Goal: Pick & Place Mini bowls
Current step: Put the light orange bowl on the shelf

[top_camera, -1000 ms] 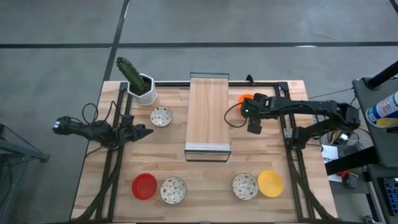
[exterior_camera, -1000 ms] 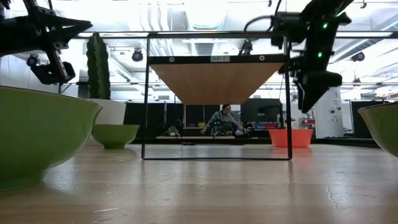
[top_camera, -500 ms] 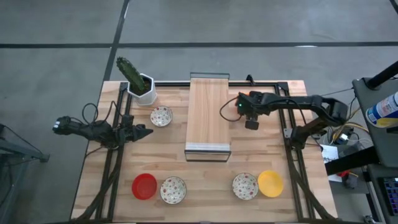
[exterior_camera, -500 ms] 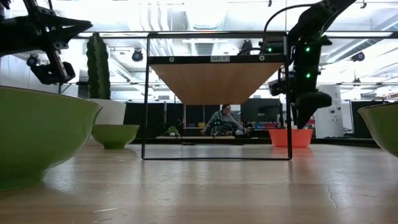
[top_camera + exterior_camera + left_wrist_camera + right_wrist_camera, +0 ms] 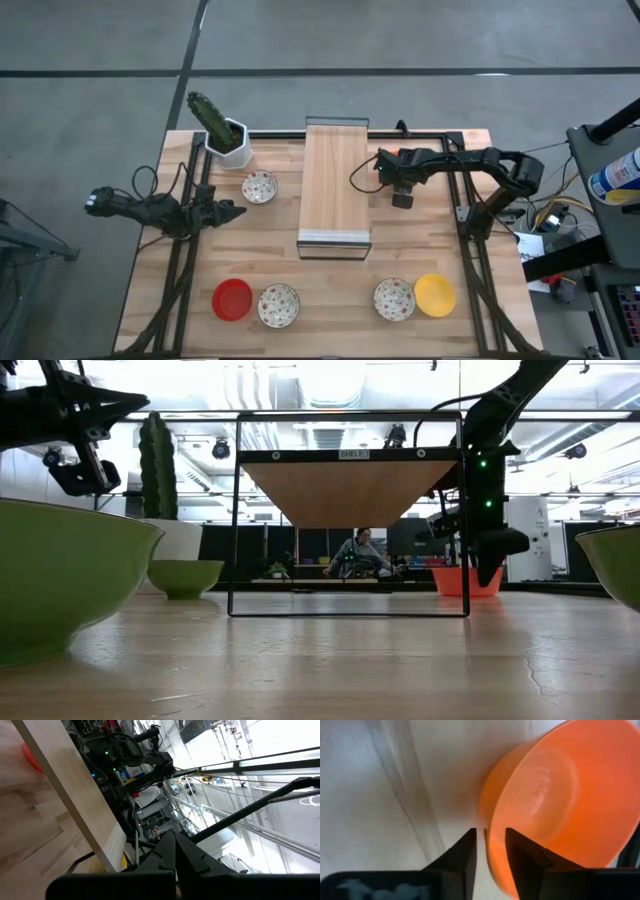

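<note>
Grasping is the step in hand: the right hand [image 5: 490, 847] sits low over the orange bowl [image 5: 555, 800] at the back right of the surface [image 5: 330, 290], beside the wooden shelf [image 5: 335, 185], its fingers [image 5: 465, 852] partly closed astride the bowl's rim, one outside and one inside, not yet visibly pinching it. Next, by my judgement, the fingers must finish closing on the rim before any lift. The left hand [image 5: 225, 212] waits shut and empty at the left side.
</note>
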`<control>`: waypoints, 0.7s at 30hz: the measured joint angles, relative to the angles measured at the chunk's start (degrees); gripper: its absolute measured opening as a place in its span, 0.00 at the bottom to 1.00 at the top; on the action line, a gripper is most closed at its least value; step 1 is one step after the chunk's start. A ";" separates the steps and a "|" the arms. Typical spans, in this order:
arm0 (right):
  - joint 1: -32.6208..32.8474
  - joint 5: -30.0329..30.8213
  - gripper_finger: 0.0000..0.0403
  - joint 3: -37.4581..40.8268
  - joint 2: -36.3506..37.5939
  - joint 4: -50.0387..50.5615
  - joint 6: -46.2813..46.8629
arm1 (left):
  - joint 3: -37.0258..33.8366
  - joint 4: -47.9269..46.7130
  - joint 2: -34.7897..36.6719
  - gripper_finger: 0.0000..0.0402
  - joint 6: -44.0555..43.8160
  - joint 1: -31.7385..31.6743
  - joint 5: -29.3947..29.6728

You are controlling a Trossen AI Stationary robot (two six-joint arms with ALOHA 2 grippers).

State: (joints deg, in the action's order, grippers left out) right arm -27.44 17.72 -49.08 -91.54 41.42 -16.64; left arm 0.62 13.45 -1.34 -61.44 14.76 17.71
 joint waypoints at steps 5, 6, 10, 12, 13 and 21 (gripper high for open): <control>0.00 -0.17 0.05 -0.02 0.33 1.44 1.46 | 0.00 -0.02 0.00 0.00 -0.03 0.00 0.01; 0.00 -0.20 0.04 -0.04 0.66 2.25 1.68 | 0.00 0.00 0.00 0.00 -0.03 0.00 0.01; 0.02 -0.16 0.02 -0.61 1.97 4.79 3.08 | 0.00 0.00 0.00 0.00 0.04 -0.01 0.06; 0.02 -0.14 0.02 -1.37 2.55 7.04 3.92 | 0.00 -0.04 0.00 0.00 0.04 -0.02 0.34; 0.02 -0.15 0.02 -1.98 2.85 8.04 4.53 | 0.00 -0.02 0.00 0.00 0.05 -0.02 0.36; 0.70 0.28 0.02 -11.04 5.51 19.44 10.53 | 0.00 -0.01 0.00 0.00 -0.03 0.00 0.33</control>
State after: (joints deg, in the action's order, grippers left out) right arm -26.74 17.99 -60.12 -86.03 60.86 -6.12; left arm 0.62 13.45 -1.34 -61.47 14.76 18.04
